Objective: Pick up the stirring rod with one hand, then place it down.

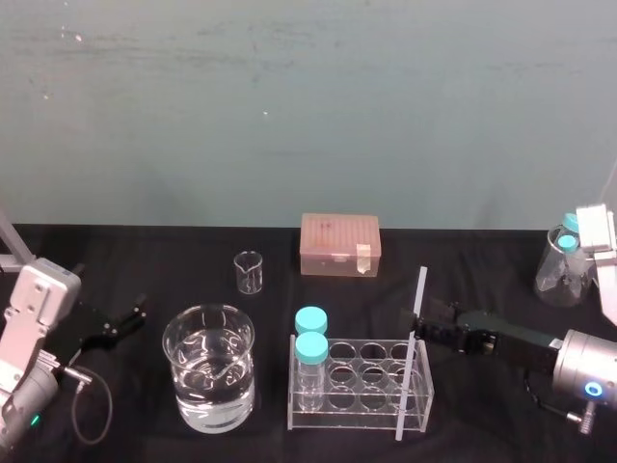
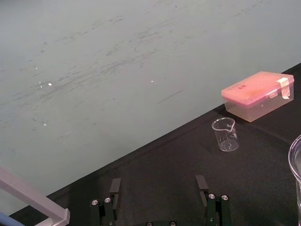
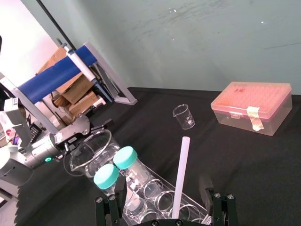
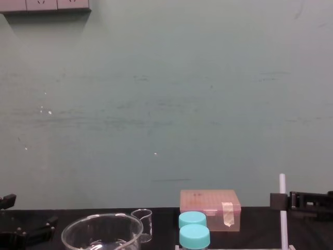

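Black table (image 1: 145, 260); right fingers (image 3: 217, 209) straddle upright stirring rod (image 1: 410, 355).

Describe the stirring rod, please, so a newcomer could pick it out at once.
On the black table, find the clear rack at front centre. At its right end stands the stirring rod, inside the open right gripper; the left gripper idles far left. The rod is thin, white, far taller than the blue-capped jars.

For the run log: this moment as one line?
right end effector: open, straddling stirring rod | rod upright at rack | left end effector: open, parked left
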Robot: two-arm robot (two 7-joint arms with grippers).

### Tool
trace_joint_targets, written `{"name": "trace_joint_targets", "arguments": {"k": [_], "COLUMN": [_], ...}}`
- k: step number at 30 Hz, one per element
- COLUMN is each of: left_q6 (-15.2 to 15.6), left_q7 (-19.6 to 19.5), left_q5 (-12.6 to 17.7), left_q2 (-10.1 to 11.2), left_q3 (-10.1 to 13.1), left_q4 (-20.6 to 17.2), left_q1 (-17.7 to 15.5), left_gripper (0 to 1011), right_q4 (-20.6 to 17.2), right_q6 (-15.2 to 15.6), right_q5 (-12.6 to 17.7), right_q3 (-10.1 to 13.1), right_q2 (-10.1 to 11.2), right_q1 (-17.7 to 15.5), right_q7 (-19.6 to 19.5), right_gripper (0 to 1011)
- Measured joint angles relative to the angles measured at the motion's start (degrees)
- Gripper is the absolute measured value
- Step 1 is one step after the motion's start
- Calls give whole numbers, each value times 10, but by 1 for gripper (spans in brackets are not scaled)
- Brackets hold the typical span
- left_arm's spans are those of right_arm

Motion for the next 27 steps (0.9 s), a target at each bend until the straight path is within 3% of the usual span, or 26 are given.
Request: {"name": "trace_joint_targets", "arguments": {"k": [12,27], "left_q6": [0,0], "left_q7": [0,0], "left_q5": [0,0], "left_q2": [0,0], "left_q3": [0,0], "left_q4": [0,0], "left_q1": [0,0], "left_gripper": [1005,1005], "right_q4": [34,44], "right_q6": [-14,-14], "right_q5": [-3,1], "right_q3": [-29,-33], "right_q2": [-9,-12], "right_q1": [27,33], "right_q7": [14,14], "right_gripper": [1003,1003]}}
